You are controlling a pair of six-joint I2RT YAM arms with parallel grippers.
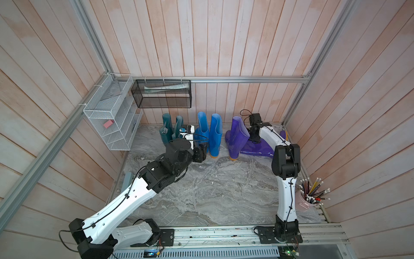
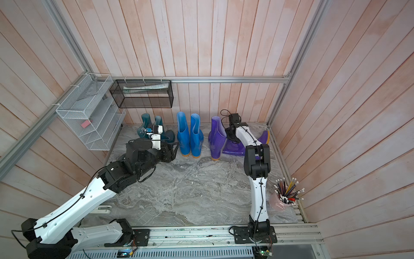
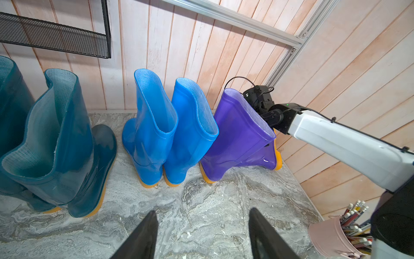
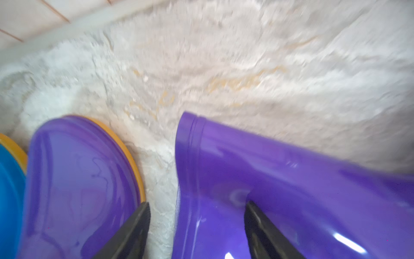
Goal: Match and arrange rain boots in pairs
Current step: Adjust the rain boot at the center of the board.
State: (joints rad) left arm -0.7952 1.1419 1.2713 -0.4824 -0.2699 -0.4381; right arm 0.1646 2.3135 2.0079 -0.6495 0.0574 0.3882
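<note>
Along the back wall stand two dark teal rain boots (image 1: 167,131) (image 3: 62,143) and two bright blue ones (image 1: 215,134) (image 3: 154,125), all upright. Right of them a purple boot (image 1: 237,136) (image 3: 237,134) stands upright, its toe (image 4: 78,179) showing in the right wrist view. The other purple boot (image 1: 255,151) (image 4: 291,190) lies on its side by the right wall. My right gripper (image 1: 255,139) (image 4: 197,204) hangs open just over that boot's shaft, near its rim. My left gripper (image 1: 201,154) (image 3: 201,213) is open and empty over the floor in front of the blue pair.
A white wire rack (image 1: 112,116) and a black mesh basket (image 1: 161,94) hang on the walls at the back left. A pink cup of pencils (image 1: 307,201) stands at the right edge. Wooden walls close in on three sides of the marble floor (image 1: 212,190).
</note>
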